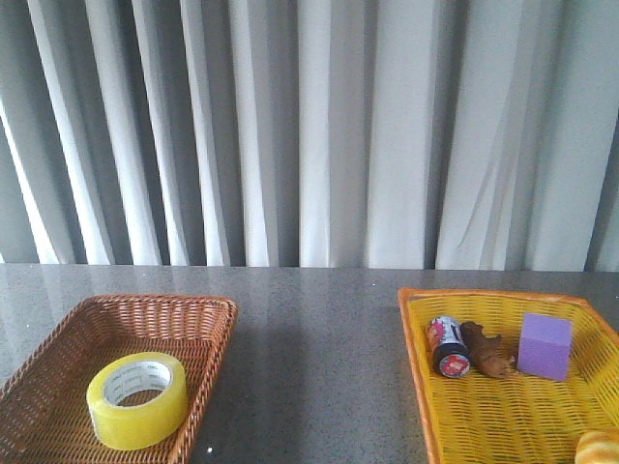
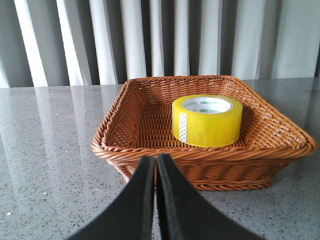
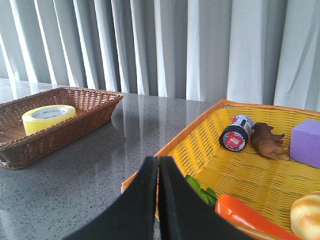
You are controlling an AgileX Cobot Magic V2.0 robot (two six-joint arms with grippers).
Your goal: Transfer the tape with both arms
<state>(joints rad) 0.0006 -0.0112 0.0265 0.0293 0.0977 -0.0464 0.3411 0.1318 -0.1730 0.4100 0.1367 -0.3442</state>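
The yellow tape roll (image 1: 137,399) with a white printed core lies flat in the brown wicker basket (image 1: 208,329) at the front left. It also shows in the left wrist view (image 2: 207,120) and the right wrist view (image 3: 48,118). My left gripper (image 2: 156,162) is shut and empty, just outside the near rim of the brown basket (image 2: 150,152). My right gripper (image 3: 159,165) is shut and empty over the near corner of the yellow basket (image 3: 200,145). Neither arm shows in the front view.
The yellow basket (image 1: 418,329) at the right holds a red-and-black can (image 1: 450,346), a brown toy animal (image 1: 486,350), a purple block (image 1: 545,345), a carrot (image 3: 250,215), green leaves (image 3: 202,192) and a bread roll (image 3: 306,215). Grey curtains hang behind the table.
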